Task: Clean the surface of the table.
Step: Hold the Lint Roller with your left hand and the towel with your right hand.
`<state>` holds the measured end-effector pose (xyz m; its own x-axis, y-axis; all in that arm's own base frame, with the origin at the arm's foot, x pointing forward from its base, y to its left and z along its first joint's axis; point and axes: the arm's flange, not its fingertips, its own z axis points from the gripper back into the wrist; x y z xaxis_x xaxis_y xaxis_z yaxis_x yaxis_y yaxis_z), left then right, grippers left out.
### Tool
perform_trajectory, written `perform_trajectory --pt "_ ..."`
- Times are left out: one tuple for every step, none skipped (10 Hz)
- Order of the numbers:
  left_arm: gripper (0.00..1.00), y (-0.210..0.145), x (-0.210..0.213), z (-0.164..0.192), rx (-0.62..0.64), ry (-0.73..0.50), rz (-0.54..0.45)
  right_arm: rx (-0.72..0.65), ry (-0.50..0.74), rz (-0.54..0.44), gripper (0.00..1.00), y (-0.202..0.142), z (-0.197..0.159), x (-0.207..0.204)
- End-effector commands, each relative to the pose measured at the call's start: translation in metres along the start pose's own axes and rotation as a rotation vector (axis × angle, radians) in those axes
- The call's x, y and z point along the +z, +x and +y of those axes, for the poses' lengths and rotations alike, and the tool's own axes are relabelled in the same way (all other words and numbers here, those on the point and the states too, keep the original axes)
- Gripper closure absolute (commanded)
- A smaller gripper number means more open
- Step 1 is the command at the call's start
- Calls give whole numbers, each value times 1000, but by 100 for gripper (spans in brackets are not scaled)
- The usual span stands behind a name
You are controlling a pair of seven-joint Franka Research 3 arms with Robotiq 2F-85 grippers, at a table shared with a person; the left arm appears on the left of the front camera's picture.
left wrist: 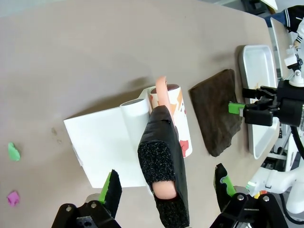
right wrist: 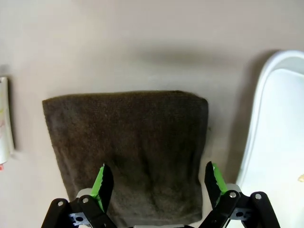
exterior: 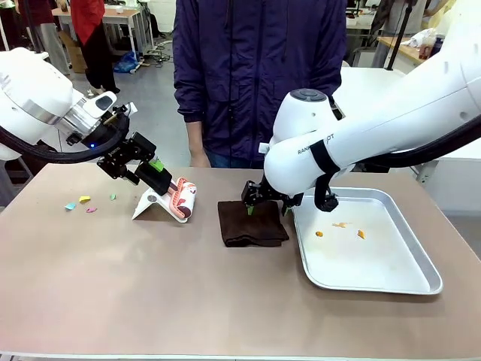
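The brownish table (exterior: 150,293) carries a folded dark brown cloth (exterior: 252,224) at its middle. My right gripper (exterior: 264,207) hangs open just over the cloth's far edge; in the right wrist view its fingers (right wrist: 103,183) straddle the cloth (right wrist: 128,137). At the left lies a lint roller (exterior: 180,199) on a white stand. My left gripper (exterior: 155,170) is open around the roller's black handle (left wrist: 159,166), with gaps on both sides. Small coloured scraps (exterior: 84,200) lie on the table left of the roller.
A silver tray (exterior: 398,282) holding a few orange scraps (exterior: 340,224) stands right of the cloth. A person in a dark blue jacket (exterior: 255,68) stands at the far edge. The near half of the table holds nothing.
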<state>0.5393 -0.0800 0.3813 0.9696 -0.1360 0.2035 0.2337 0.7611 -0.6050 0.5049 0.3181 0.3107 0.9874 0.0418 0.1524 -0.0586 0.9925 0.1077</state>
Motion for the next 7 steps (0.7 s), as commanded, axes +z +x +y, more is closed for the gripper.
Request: perform_trajectory --pt "0 -6 1 -4 23 25 -7 -31 -42 -2 0 7 13 -7" --pt "0 -6 2 -4 22 27 -9 -46 -60 -8 0 6 13 -8" --pt "0 -6 1 -4 24 27 -11 -50 -60 -8 0 6 13 -7" --pt "0 -7 1 -3 25 25 -11 -55 -66 -7 0 6 13 -8" --pt "0 -7 1 -4 33 16 -19 -56 -72 1 0 6 14 -10" --pt "0 -7 1 -4 33 15 -20 -58 -68 2 0 6 14 -10" --pt "0 -7 1 -5 34 8 -20 -58 -75 7 0 6 14 -10"
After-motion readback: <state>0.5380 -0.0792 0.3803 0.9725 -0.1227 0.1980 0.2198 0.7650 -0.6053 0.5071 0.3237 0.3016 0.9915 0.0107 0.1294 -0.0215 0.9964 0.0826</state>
